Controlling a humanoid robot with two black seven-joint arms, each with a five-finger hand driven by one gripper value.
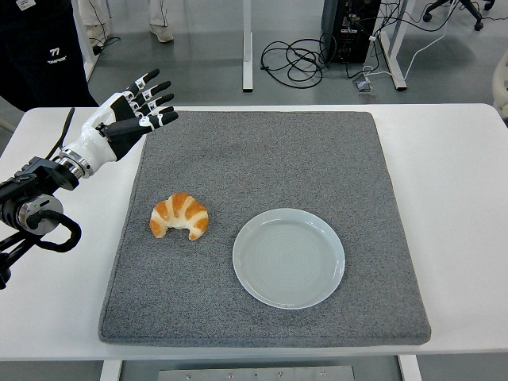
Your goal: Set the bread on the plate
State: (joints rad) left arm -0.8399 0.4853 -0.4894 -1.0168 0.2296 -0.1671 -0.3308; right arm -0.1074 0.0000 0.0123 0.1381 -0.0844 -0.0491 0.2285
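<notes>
A golden croissant (pixel 180 216) lies on the left part of a grey mat (pixel 270 159). A pale blue-white plate (pixel 289 257) sits on the mat to its right, bare, a short gap apart from the croissant. My left hand (pixel 141 107) is at the mat's far left corner, raised, fingers spread and empty, well behind the croissant. The right arm is out of view.
The mat covers most of the white table (pixel 452 175). A person in dark clothing (pixel 40 48) stands at the top left behind the table. Cables (pixel 298 59) and a computer tower (pixel 349 28) are on the floor beyond.
</notes>
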